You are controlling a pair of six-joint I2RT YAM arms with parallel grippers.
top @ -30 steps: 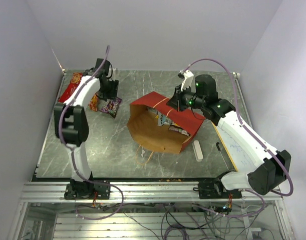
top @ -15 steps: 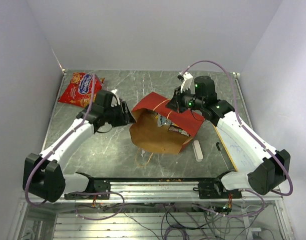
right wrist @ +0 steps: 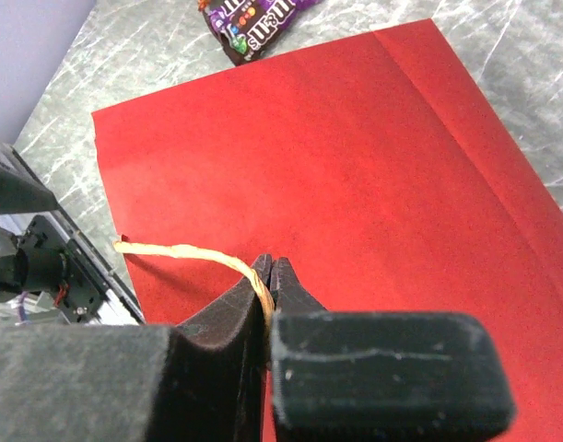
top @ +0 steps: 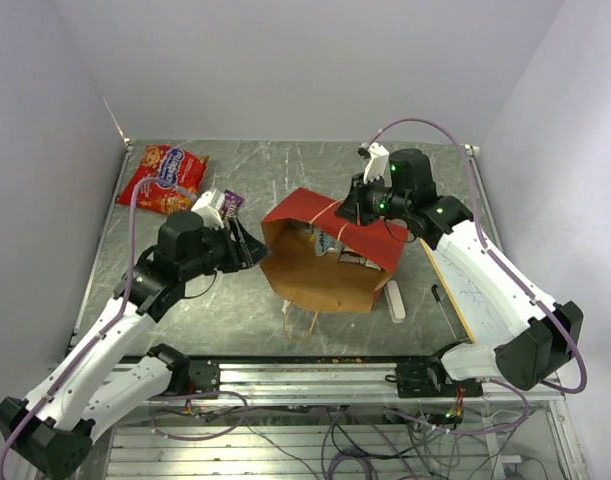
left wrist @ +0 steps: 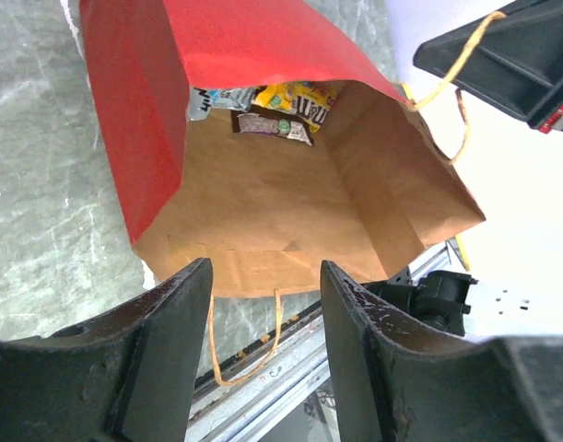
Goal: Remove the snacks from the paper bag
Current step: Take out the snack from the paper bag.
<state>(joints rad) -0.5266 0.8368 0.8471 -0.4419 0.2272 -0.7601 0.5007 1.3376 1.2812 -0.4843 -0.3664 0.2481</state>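
The paper bag (top: 315, 205), red outside and brown inside, lies on its side with its mouth facing the left arm. My right gripper (top: 347, 212) is shut on the bag's tan upper handle (right wrist: 180, 253) above the red wall (right wrist: 355, 166). My left gripper (left wrist: 264, 272) is open and empty just in front of the bag's mouth (left wrist: 263, 203). Deep inside lie a yellow pack (left wrist: 299, 99), a dark pack (left wrist: 272, 124) and a clear wrapper (left wrist: 212, 99). The red-orange chip bag (top: 163, 178) and a purple candy pack (top: 230, 200) lie on the table at the back left.
A white eraser (top: 395, 300), a black marker (top: 440, 297) and a small whiteboard (top: 475, 295) lie to the right of the bag. The bag's lower handle (top: 295, 320) trails toward the table's front edge.
My left arm has swung from the back left to the bag's mouth, its gripper open and empty. The chip bag stays at the back left. My right gripper still holds the handle.
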